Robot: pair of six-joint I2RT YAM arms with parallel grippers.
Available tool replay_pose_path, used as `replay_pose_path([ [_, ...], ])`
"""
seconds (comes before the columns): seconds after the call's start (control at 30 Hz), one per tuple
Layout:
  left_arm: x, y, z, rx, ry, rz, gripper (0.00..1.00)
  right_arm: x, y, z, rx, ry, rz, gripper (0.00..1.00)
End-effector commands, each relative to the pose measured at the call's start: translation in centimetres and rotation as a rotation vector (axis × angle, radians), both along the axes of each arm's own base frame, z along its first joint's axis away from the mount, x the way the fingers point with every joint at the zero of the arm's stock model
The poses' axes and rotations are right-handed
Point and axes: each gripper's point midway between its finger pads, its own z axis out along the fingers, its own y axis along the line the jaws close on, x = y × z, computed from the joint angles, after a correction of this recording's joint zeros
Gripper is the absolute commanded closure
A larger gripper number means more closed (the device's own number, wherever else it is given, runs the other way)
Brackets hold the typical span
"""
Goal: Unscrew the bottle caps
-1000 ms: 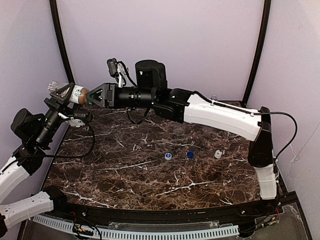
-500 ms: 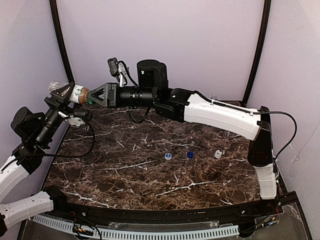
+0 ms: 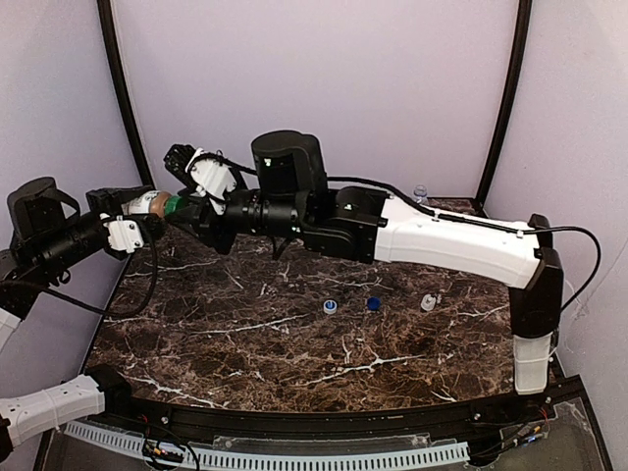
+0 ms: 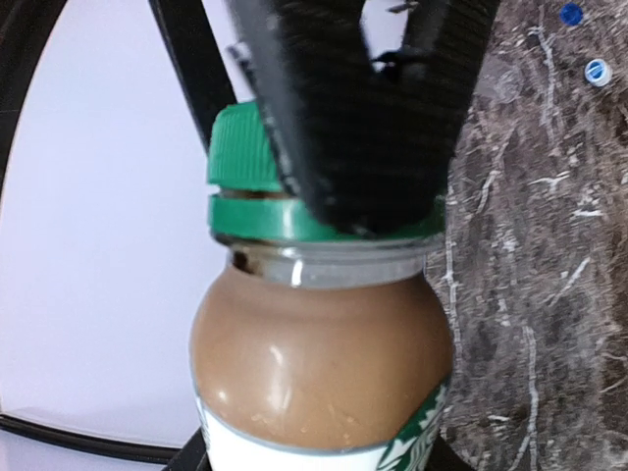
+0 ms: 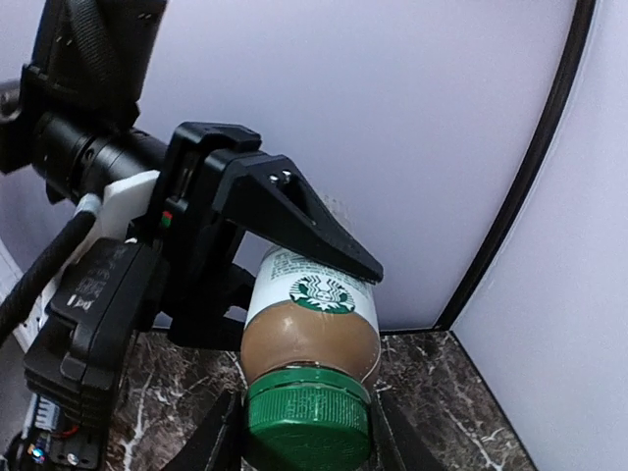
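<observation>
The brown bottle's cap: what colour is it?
Green: the cap on the bottle shows best in the right wrist view.

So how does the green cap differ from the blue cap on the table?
The green cap is on the brown bottle, the right gripper closed around it; the blue cap lies loose and untouched on the marble table. The green cap is up in the air, the blue cap on the surface. Both are round.
</observation>
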Motion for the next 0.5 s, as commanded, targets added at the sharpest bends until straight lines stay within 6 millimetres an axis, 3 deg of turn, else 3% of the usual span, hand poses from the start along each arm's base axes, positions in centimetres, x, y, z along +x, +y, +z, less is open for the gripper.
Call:
replay_pose_path([
  [0.0, -4.3, -2.9, -3.5, -0.066, 0.32, -0.22, 0.76, -2.2, -0.5, -3.2, -0.181, -0.474, 0.039, 1.0],
  [0.1, -5.9, -3.5, -4.2, -0.072, 0.421, -0.283, 0.77, -4.4, -0.5, -4.1, -0.236, -0.718, 0.091, 1.0],
  [0.27, -9.1, -4.2, -6.1, -0.059, 0.636, -0.384, 0.77, -5.5, -0.3, -7.4, -0.42, -1.103, 0.079, 1.0],
  [0.47, -10.6, -4.6, -7.0, -0.102, 0.758, -0.421, 0.77, -5.2, -1.6, -6.7, -0.436, -1.544, -0.037, 1.0],
])
